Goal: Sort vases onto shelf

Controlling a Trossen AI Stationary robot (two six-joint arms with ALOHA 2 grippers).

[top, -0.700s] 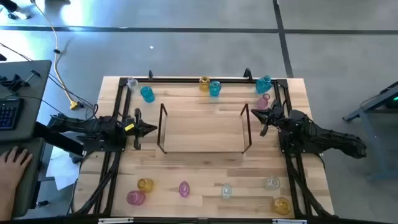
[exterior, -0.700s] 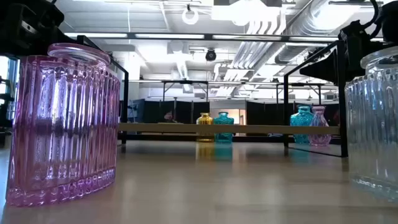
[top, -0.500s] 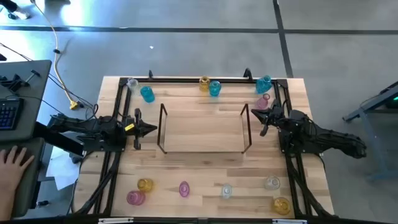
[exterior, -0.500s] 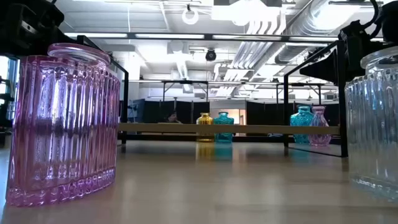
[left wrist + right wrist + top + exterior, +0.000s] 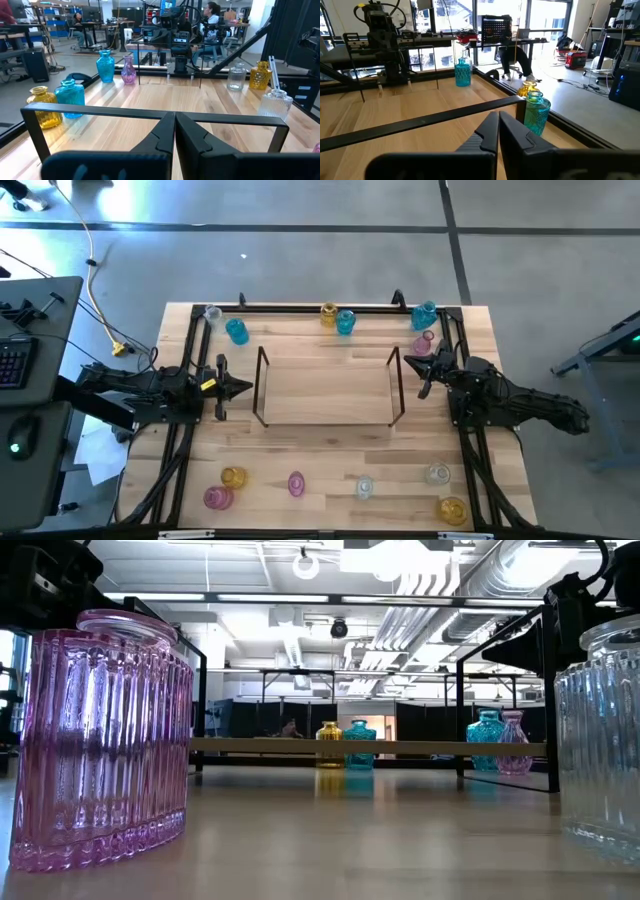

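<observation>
Vases (image 5: 236, 331) scattered around bare shelf (image 5: 327, 386)

Both grippers (image 5: 243, 388) (image 5: 424, 371) closed, empty

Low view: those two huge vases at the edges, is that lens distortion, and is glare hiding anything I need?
Low view: the pink vase and clear vase only loom because they stand close to the lens; the far vases beyond the shelf read clearly. Bright ceiling lights, but no glare on the glass. High view: even light, soft shadows, all vases distinct.
</observation>
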